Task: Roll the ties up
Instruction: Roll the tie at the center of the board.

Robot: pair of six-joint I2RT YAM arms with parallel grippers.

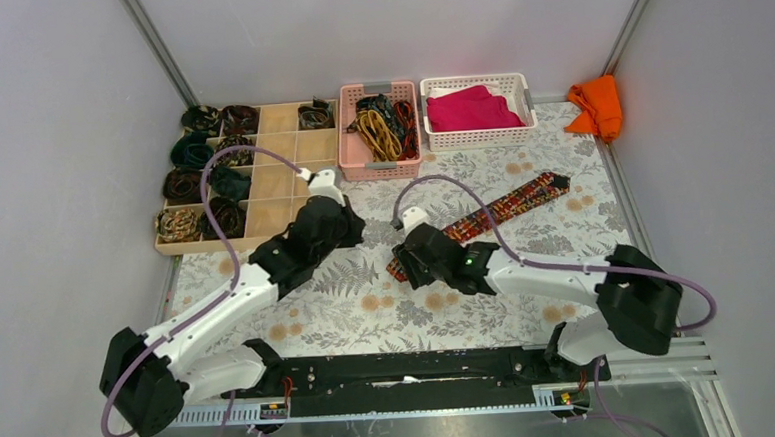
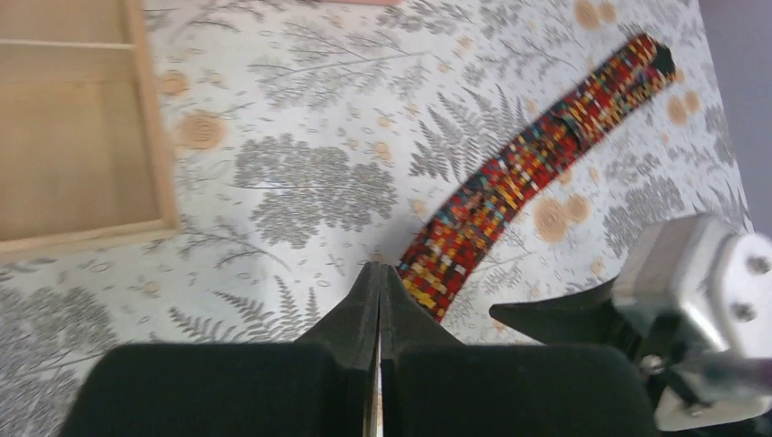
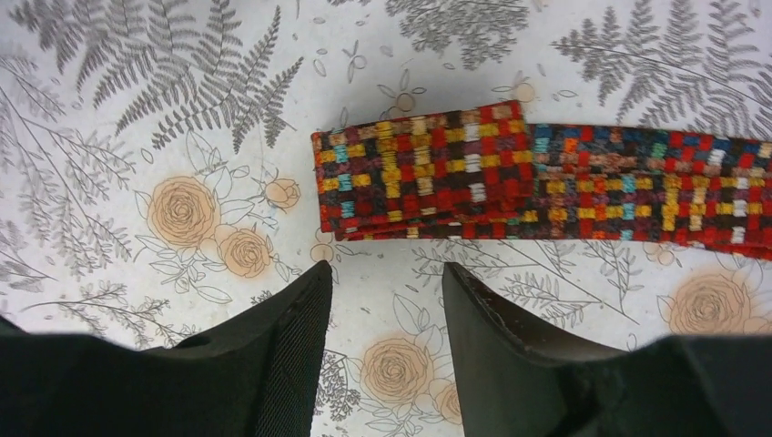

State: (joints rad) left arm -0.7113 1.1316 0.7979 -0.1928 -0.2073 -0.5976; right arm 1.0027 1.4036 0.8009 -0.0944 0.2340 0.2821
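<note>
A red-orange-and-dark patterned tie (image 1: 503,205) lies flat and diagonal on the floral table, with its near end folded over on itself (image 3: 419,168). My right gripper (image 1: 413,261) is open and empty, with its fingertips (image 3: 387,273) just short of that folded end and not touching it. My left gripper (image 1: 349,229) is shut and empty, and hovers a little to the left of the tie's near end (image 2: 380,269). The tie also shows in the left wrist view (image 2: 510,177), running up to the right. Several other ties lie loose in a pink basket (image 1: 350,130).
A wooden divided tray (image 1: 272,184) at the back left holds several rolled ties. A white basket (image 1: 476,82) holds a magenta cloth (image 1: 470,109). An orange cloth (image 1: 598,105) lies in the back right corner. Walls close in on the left and right.
</note>
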